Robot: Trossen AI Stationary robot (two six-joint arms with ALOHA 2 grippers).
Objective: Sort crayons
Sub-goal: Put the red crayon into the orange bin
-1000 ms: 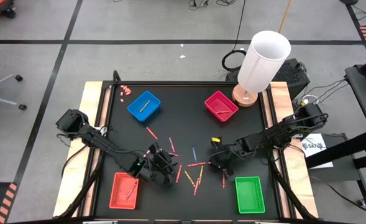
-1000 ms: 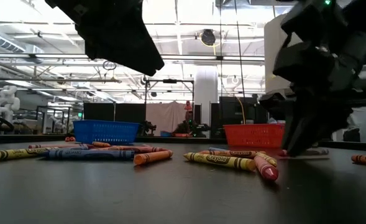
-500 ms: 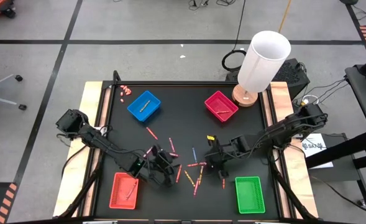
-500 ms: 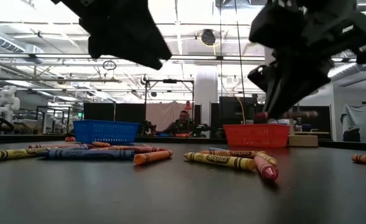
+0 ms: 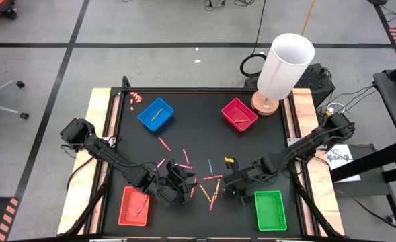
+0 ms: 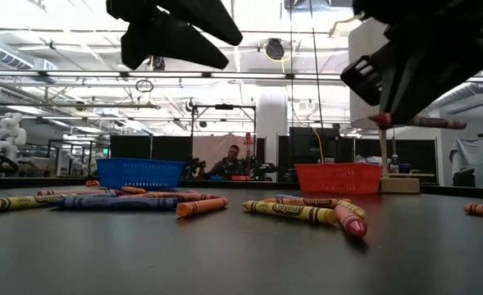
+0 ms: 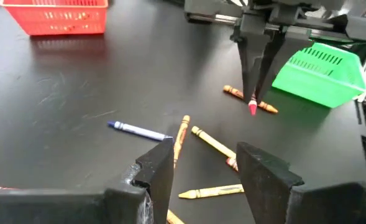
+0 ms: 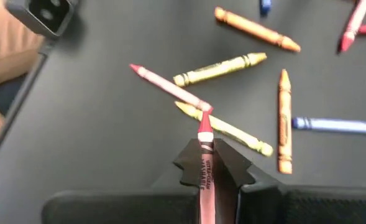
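Note:
Several crayons [image 5: 208, 185] in yellow, orange, blue, pink and red lie scattered on the black table's middle, and they also show in the low view as crayons [image 6: 294, 211]. My right gripper [image 5: 231, 187] hangs above their right side, shut on a red crayon [image 8: 204, 152]. My left gripper [image 7: 201, 168] hovers open over the left of the scatter, and nothing is between its fingers. From the left wrist view my right gripper [image 7: 256, 74] points down with the crayon's red tip [image 7: 252, 107] below it. My right gripper pinches the red crayon's paper-wrapped body [image 8: 204, 167] between its two fingers. The crayon lies along the fingers, and its pointed end [image 8: 204, 124] sticks out past the fingertips. The fingers slant down from the table's right side. The crayon [image 6: 413, 122] is lifted clear of the table.
Four shallow trays stand around the scatter: blue [image 5: 156, 113] far left, magenta [image 5: 239, 114] far right, red [image 5: 134, 205] near left, green [image 5: 270, 210] near right. A white cylinder on a wooden base [image 5: 285, 67] stands at the far right corner. A person sits in the room behind.
My right gripper has risen from the table with the red crayon, which is now lifted clear, and has swung toward the near edge. It has stayed shut on the crayon. My left gripper has tipped its fingers up toward level, still open.

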